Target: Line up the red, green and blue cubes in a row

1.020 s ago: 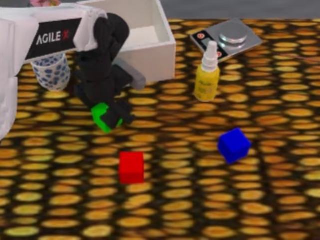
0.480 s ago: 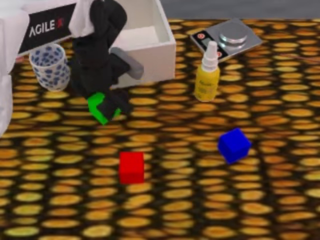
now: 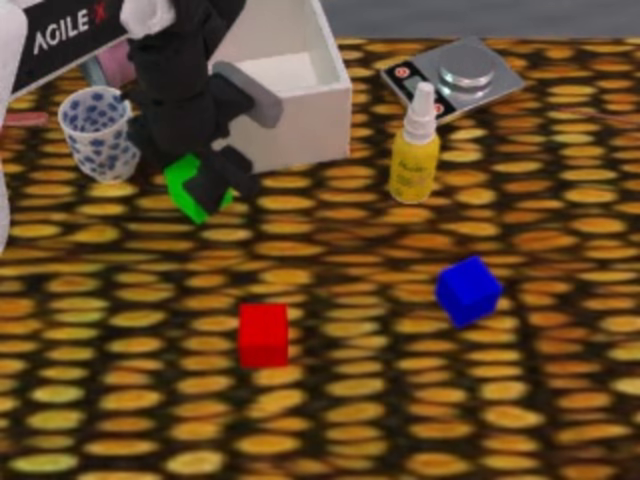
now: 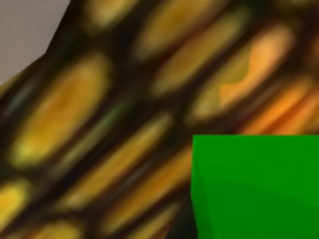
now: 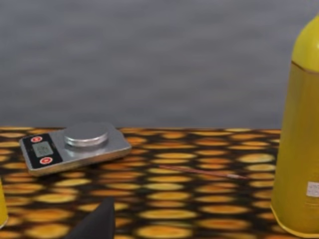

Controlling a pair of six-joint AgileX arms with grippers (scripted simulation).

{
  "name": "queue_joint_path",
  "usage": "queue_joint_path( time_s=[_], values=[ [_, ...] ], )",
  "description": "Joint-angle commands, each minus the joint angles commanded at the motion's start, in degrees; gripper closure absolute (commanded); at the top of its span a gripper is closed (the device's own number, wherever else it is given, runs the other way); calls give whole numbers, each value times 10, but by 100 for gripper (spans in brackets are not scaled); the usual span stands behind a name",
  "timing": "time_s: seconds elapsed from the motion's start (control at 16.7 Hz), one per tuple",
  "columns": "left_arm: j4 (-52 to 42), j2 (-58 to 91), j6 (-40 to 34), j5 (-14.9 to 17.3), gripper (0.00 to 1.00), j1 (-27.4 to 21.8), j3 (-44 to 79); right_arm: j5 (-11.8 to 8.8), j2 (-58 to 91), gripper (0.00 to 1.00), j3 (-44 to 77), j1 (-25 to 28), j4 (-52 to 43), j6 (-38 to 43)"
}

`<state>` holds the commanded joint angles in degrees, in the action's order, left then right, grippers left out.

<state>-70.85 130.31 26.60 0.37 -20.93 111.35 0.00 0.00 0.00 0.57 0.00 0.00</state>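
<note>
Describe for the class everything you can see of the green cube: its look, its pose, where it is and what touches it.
The green cube is a small, plain, matte block of bright green with sharp edges and no markings. It sits tilted, clamped between the black fingers of the left gripper, at the top view's left, in front of the white box and beside the blue-dotted cup. The left wrist view shows one flat face close up over the patterned table. Whether it touches the table cannot be told.
</note>
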Motion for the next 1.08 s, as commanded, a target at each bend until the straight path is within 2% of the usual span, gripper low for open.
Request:
queue_joint_path(
  time_s=[0.12, 0.24, 0.66, 0.78, 1.08],
  values=[
    [0, -2, 8, 0, 100, -9, -2, 0, 0, 0, 0, 0, 0, 0],
    [-2, -10, 32, 0, 100, -40, -10, 0, 0, 0, 0, 0, 0, 0],
    [-5, -63, 167, 1, 100, -223, -59, 0, 0, 0, 0, 0, 0, 0],
    [-4, -72, 185, 1, 100, -243, -67, 0, 0, 0, 0, 0, 0, 0],
    [-2, -69, 186, 1, 100, -242, -67, 0, 0, 0, 0, 0, 0, 0]
  ],
)
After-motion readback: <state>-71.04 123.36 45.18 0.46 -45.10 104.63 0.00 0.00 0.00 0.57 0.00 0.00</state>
